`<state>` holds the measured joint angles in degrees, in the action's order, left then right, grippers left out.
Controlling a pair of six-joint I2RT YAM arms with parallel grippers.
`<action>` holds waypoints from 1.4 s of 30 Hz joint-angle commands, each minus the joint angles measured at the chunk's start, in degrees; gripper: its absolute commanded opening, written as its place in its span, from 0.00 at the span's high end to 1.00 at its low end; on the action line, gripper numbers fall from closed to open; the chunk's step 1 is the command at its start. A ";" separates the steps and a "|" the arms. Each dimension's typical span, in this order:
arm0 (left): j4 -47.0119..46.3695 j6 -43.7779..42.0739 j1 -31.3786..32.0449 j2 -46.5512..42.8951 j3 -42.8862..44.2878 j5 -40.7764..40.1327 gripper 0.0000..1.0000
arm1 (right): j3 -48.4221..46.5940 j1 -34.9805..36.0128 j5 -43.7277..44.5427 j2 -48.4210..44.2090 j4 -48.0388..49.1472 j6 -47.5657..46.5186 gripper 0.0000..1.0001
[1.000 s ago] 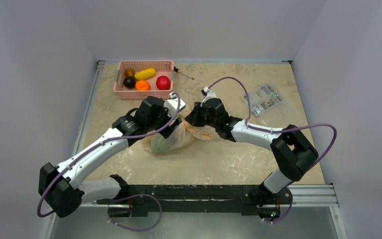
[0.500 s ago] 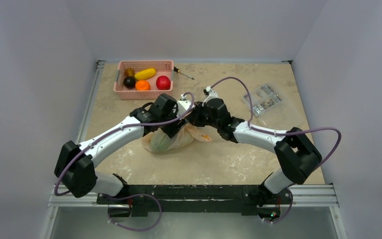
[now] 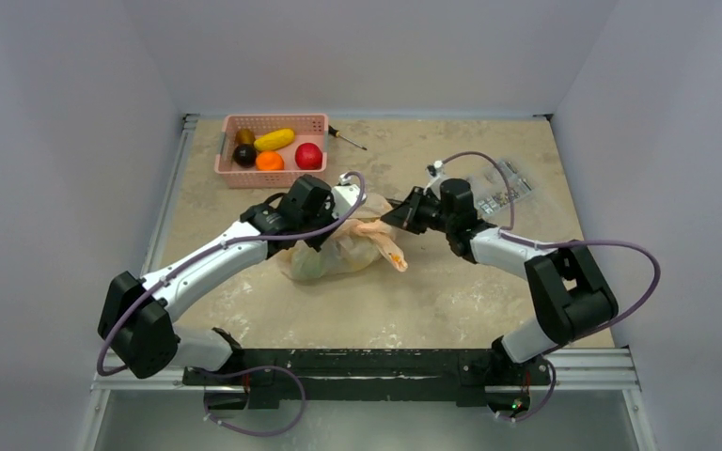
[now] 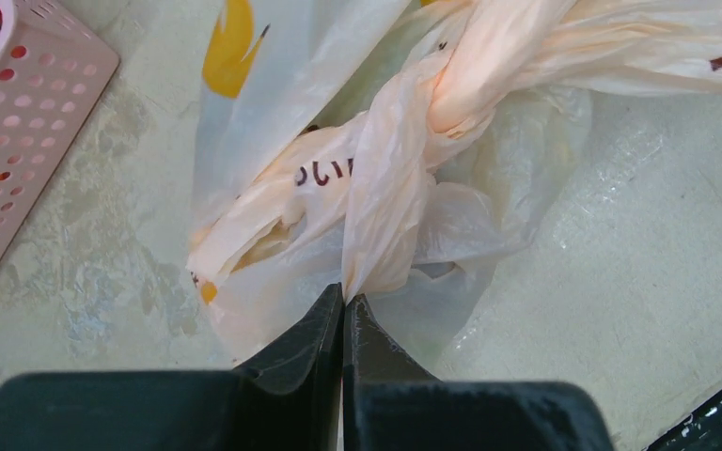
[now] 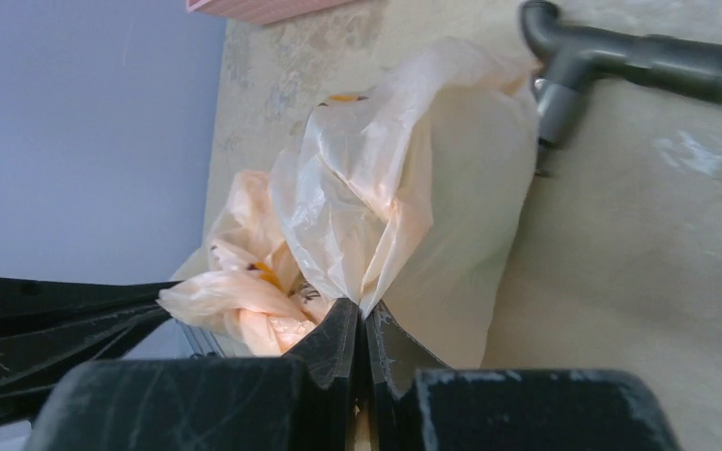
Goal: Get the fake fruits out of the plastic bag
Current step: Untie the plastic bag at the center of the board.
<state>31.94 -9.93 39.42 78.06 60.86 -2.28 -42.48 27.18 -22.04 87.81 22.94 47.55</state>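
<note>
The plastic bag (image 3: 338, 254) lies mid-table, pale peach, with its handles twisted into a knot (image 4: 451, 85). A greenish fake fruit (image 3: 306, 267) shows dimly through the film; the rest of what it holds is hidden. My left gripper (image 3: 340, 228) is over the bag's top. In the left wrist view it (image 4: 343, 299) is shut on a twisted strand of the bag (image 4: 385, 188). My right gripper (image 3: 398, 218) is at the bag's right side. In the right wrist view it (image 5: 365, 315) is shut on a fold of the bag (image 5: 414, 178), which is drawn taut between the two.
A pink basket (image 3: 273, 120) at the back left holds several toy fruits, among them a red apple (image 3: 308, 155) and an orange ball (image 3: 269, 161). A screwdriver (image 3: 348, 139) lies beside it. A clear packet of small parts (image 3: 503, 193) lies at the right.
My left gripper came over the bag's top and shut on a strand of it. My right gripper moved right with its fold, stretching the bag's top out.
</note>
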 commanded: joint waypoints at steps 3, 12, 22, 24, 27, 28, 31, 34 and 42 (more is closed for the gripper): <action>-0.35 -1.53 -1.18 -3.83 0.13 -0.37 1.00 | 0.94 -7.56 -14.27 0.98 -0.34 -4.86 1.00; -0.67 -1.44 -1.23 -4.21 -0.04 -0.61 1.00 | -4.85 -7.49 0.95 -6.39 -18.81 -19.61 0.65; -0.57 -1.04 -1.27 -4.27 0.10 0.15 1.00 | -3.79 -3.04 11.59 -16.95 -22.85 -18.87 0.36; -0.64 -0.88 -1.26 -4.20 0.13 0.34 1.00 | -3.59 -0.62 10.48 -17.19 -21.42 -14.75 0.33; -0.68 -0.88 -1.27 -4.09 0.16 0.46 1.00 | -5.58 5.47 12.82 -15.88 -20.70 -12.64 0.32; -0.62 -0.88 -1.27 -4.14 0.20 0.56 1.00 | -6.40 7.02 13.72 -15.34 -20.14 -13.00 0.31; -0.54 -0.82 -1.27 -4.38 0.22 0.63 1.00 | -7.66 9.43 16.13 -13.72 -18.62 -18.05 0.28; -0.73 -0.80 -1.27 -4.60 -0.01 0.32 1.00 | -6.52 10.16 19.35 -14.09 -16.46 -24.33 0.26; -0.52 -0.59 -1.27 -4.38 0.67 1.13 1.00 | -3.69 15.15 28.32 -12.24 -11.53 -30.38 0.26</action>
<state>32.34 -10.13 38.59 75.50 60.75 -1.91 -47.07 39.59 -1.06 74.65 5.80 22.63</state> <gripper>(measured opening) 0.006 0.744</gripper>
